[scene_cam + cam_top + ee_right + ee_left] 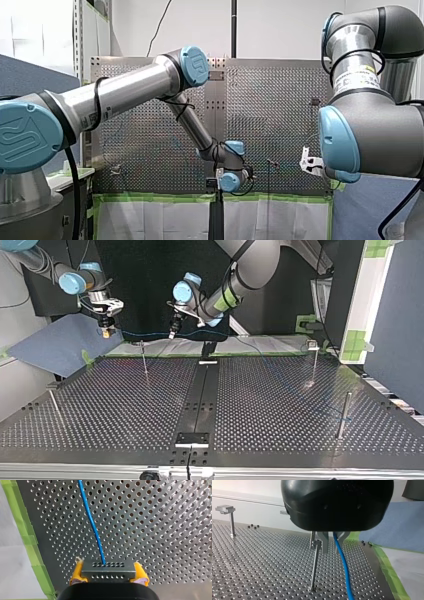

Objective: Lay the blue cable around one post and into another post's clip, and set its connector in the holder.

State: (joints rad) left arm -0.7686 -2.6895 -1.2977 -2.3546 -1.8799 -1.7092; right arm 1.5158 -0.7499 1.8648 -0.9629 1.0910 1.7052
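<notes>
My right gripper (pixel 109 569) is clamped, its yellow pads (pixel 77 570) pressing on either end of a grey connector (pixel 108 573) with rows of small holes in its face. The blue cable (pixel 92 525) leaves the middle of that connector and runs straight ahead of the gripper, above the perforated table (pixel 162 530). A band of green tape (pixel 27 540) lies along the table's edge to one side. My left gripper (pixel 331 548) has its metal fingers (pixel 323 543) drawn narrow with the same cable passing between them and hanging down under them toward the table. A thin post (pixel 314 567) with a small clip at its head stands just beside these fingers, its clip level with their tips; whether it touches them I cannot tell. Farther out to that side, well apart, stands a second post (pixel 232 522) with a flat head. In the top view the cable stretches through the air between the two grippers, both raised over the table's far edge, then trails past my left gripper down onto the table.
</notes>
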